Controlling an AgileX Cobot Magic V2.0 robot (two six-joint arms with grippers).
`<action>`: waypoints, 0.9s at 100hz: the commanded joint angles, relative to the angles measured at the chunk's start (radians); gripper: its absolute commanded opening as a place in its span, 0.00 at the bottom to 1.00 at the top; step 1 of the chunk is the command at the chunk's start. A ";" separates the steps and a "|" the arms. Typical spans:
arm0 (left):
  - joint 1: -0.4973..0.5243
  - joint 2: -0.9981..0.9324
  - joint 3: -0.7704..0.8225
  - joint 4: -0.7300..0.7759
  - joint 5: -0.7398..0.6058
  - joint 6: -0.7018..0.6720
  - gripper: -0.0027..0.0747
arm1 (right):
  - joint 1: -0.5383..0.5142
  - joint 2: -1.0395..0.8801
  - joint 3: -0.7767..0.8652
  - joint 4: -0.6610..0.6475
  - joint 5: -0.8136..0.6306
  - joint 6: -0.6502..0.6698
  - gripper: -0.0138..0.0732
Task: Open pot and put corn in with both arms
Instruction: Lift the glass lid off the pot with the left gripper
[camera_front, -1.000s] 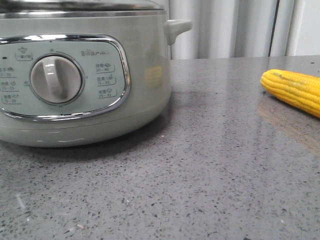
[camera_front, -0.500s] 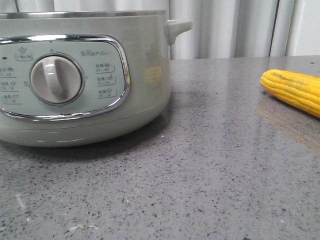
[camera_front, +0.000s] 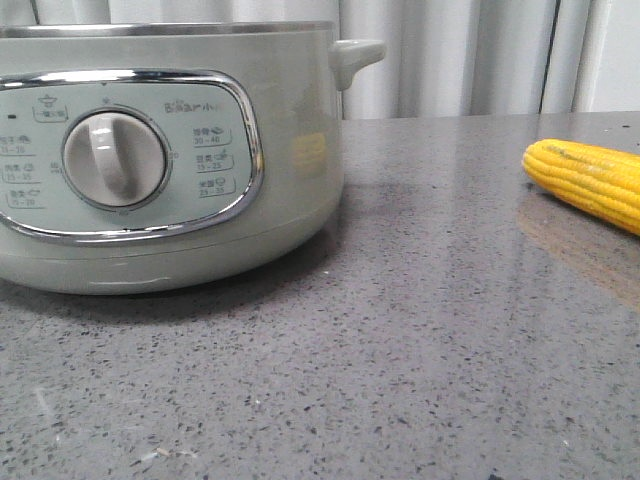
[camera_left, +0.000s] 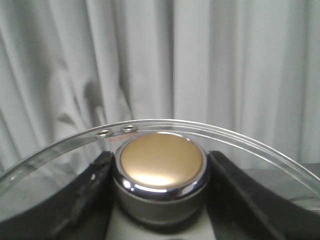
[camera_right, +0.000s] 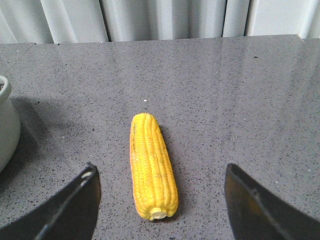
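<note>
Grey speckled table (camera_front: 420, 330) lies bare between pot (camera_front: 160, 160) and corn (camera_right: 151, 165); my left gripper (camera_left: 159, 200) clamps the lid knob (camera_left: 161, 167), right gripper (camera_right: 160, 210) spread wide over the cob

The pot (camera_front: 290, 150) carries a control panel (camera_front: 125, 155) marked what looks like "Bear"; smaller labels are unreadable.
</note>
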 joint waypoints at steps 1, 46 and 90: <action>0.083 -0.021 -0.018 -0.006 -0.113 -0.001 0.32 | -0.001 0.016 -0.028 -0.010 -0.081 -0.008 0.69; 0.243 0.045 0.071 -0.038 -0.165 -0.001 0.32 | 0.038 0.016 -0.028 -0.010 -0.083 -0.008 0.69; 0.243 0.257 0.101 -0.062 -0.192 -0.001 0.32 | 0.072 0.016 -0.028 -0.010 -0.085 -0.008 0.69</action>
